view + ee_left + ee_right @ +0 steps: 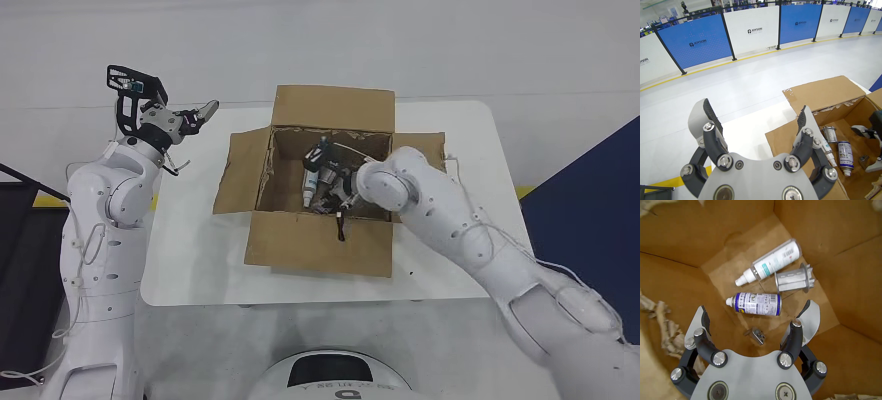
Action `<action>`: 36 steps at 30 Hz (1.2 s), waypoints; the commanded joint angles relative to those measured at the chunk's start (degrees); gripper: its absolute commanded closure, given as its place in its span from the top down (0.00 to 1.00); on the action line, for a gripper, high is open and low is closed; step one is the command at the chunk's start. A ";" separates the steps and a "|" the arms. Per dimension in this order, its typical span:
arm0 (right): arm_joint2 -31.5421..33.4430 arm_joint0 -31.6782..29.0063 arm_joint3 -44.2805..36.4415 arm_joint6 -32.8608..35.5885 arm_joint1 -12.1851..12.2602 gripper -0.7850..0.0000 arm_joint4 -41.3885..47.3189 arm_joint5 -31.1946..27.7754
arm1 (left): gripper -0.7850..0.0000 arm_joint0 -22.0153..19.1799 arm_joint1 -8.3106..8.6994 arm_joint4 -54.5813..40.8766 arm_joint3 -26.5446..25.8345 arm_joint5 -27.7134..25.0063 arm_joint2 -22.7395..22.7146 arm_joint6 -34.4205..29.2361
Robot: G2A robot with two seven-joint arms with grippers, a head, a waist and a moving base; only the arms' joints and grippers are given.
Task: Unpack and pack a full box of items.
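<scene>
An open cardboard box (320, 245) stands on the white table (190, 260). On its floor lie a blue spray can (758, 303), a white spray bottle (775, 261), a grey finned metal part (794, 280) and a small metal bracket (757, 335). My right gripper (758, 311) hangs open inside the box, just above the blue can and the bracket. My left gripper (755, 111) is open and holds nothing, raised off the table's far left corner, outside the box (829, 98). From there the blue can (846, 158) and the bottle (828, 152) are visible.
The box flaps (238, 172) are folded outward on all sides. Torn cardboard runs along the rim of the box. Bare tabletop lies left of the box. A dark rack (15, 215) stands at the far left.
</scene>
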 commanded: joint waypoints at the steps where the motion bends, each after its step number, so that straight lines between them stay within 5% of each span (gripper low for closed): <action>1: -1.05 0.89 2.34 0.60 -0.83 1.00 0.58 0.33 | 1.00 0.00 0.00 0.00 0.00 0.00 0.00 0.00; 21: -11.03 9.28 23.20 3.05 -11.50 1.00 1.22 2.71 | 1.00 0.00 0.00 0.00 0.00 0.00 0.00 0.00; 22: -11.46 9.67 24.21 3.56 -12.02 0.76 0.91 3.01 | 1.00 0.00 0.00 0.00 0.00 0.00 0.00 0.00; 24: -11.91 10.26 25.67 3.66 -13.00 0.47 1.00 2.94 | 1.00 0.00 0.00 0.00 0.00 0.00 0.00 0.00; 28: -12.01 11.19 28.29 3.43 -14.23 0.05 1.14 2.09 | 1.00 0.00 0.00 0.00 0.00 0.00 0.00 0.00; 36: -10.09 11.36 26.38 1.19 -13.90 0.00 -0.81 1.27 | 1.00 0.00 0.00 0.00 0.00 0.00 0.00 0.00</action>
